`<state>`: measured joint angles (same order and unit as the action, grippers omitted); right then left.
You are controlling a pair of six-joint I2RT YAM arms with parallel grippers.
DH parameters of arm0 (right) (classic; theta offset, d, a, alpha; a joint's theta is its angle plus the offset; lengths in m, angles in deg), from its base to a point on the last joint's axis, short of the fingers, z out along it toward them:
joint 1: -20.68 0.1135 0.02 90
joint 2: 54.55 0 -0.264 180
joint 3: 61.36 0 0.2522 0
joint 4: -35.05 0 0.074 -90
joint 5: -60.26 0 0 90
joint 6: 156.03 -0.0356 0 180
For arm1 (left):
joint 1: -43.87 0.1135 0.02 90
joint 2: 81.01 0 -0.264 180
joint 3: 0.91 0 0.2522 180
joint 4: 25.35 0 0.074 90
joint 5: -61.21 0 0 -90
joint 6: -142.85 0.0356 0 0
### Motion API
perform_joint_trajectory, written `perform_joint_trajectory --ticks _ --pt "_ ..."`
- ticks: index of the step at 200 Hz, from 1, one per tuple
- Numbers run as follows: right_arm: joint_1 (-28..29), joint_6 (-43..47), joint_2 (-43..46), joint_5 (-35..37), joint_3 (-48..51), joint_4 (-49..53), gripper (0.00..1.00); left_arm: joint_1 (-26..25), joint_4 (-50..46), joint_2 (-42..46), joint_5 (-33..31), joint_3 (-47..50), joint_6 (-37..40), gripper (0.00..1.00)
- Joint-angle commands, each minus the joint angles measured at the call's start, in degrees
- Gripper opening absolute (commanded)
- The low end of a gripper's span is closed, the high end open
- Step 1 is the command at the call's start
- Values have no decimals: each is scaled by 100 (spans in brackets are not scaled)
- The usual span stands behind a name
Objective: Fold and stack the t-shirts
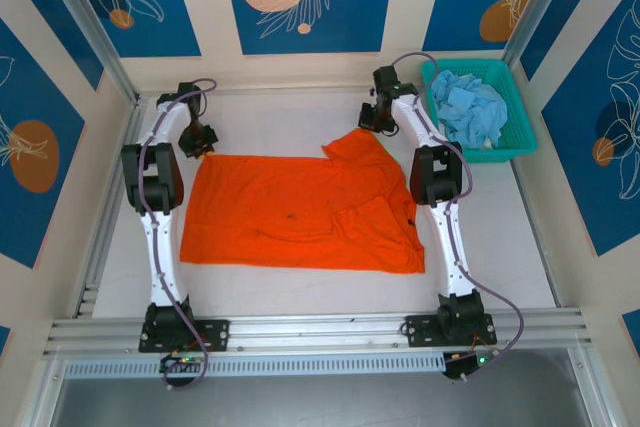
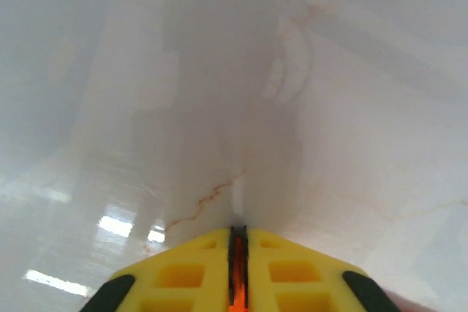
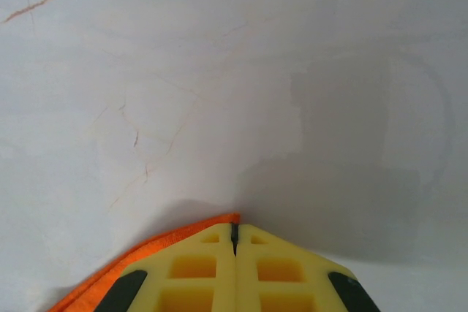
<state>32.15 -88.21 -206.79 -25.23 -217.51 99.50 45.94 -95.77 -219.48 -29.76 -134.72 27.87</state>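
Note:
The orange t-shirt [image 1: 290, 212] lies spread on the white table, with its far right part rumpled and drawn up toward my right gripper [image 1: 372, 119]. In the right wrist view that gripper [image 3: 235, 226] is shut, and the shirt's orange hem [image 3: 146, 253] runs up to its tips. My left gripper [image 1: 197, 144] sits at the shirt's far left corner. Seen from the left wrist, its yellow jaws [image 2: 239, 230] are shut with a strip of orange cloth [image 2: 239, 286] pinched between them. Pale blue t-shirts [image 1: 468, 107] are heaped at the far right.
A teal mesh basket [image 1: 520, 137] holds the blue heap at the far right corner. Metal frame posts and patterned walls close in the table on three sides. Bare marble-look tabletop [image 1: 280, 112] stretches beyond the orange shirt.

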Motion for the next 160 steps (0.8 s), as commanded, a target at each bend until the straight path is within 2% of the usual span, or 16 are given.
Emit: perform_joint_trajectory --ticks 1,16,61,120,160 --pt "36 139 395 2 96 118 0 -31 -161 -104 129 -78 18 4" --pt "40 134 430 -11 115 117 0 -30 -161 -83 102 -80 62 0" --pt "69 85 706 -84 345 89 0 -31 141 196 156 237 168 0" --pt "118 44 1768 -126 1701 -396 0 -81 1682 1243 740 1519 325 0" --pt "120 186 2718 -125 2786 -569 0 -140 2725 2035 677 2696 388 0"
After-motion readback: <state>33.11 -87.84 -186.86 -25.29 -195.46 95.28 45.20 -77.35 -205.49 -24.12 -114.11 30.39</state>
